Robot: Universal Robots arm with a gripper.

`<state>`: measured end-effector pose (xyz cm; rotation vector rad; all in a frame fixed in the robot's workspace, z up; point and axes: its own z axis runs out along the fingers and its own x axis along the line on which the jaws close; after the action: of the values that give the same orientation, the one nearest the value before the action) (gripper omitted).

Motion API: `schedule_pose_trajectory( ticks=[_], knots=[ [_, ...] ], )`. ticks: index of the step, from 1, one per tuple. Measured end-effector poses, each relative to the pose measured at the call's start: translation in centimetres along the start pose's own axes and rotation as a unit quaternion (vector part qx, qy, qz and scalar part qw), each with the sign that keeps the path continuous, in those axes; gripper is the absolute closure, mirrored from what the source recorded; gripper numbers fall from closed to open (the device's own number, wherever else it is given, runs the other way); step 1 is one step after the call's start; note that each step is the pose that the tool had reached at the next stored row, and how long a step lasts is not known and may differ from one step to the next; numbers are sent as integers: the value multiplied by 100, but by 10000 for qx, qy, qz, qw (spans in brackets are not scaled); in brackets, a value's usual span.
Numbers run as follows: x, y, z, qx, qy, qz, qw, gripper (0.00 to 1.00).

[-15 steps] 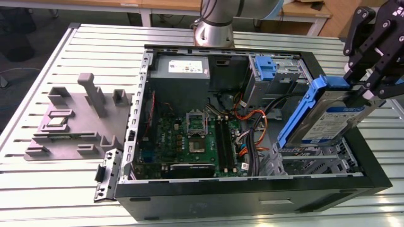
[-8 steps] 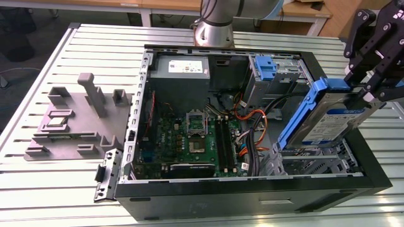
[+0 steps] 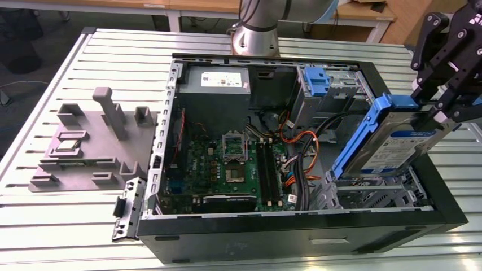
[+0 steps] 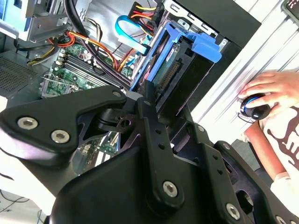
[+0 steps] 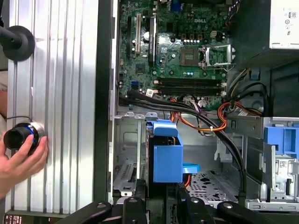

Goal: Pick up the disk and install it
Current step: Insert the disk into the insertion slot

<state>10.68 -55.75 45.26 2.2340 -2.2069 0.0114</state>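
Observation:
The disk (image 3: 395,144), a silver-grey drive with a blue-and-white label in a blue plastic carrier, stands tilted on edge at the exterior view's right, over the open computer case. Its lower end reaches the metal drive cage (image 3: 369,195) near the case's front corner. My black gripper (image 3: 441,113) is shut on the disk's upper end. In the first wrist view the blue carrier (image 5: 167,156) sits just ahead of my gripper (image 5: 159,205), above the cage floor. In the second wrist view the carrier (image 4: 187,51) points out beyond the black fingers (image 4: 150,109).
The open case (image 3: 301,231) holds a motherboard (image 3: 226,164), a grey power supply (image 3: 218,79), orange and black cables (image 3: 301,158) and a bare blue bracket (image 3: 316,79). A grey fixture (image 3: 90,141) lies at the exterior view's left. A person's hand (image 5: 21,156) rests on a round device beside the case.

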Motion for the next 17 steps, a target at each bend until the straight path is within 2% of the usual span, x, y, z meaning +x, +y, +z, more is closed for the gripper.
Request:
schedule_pose_trajectory(
  ticks=[9,17],
  knots=[
    [0,0,35,-1,8,205,9998,65],
    [-1,0,72,-2,13,219,9998,65]
  ],
)
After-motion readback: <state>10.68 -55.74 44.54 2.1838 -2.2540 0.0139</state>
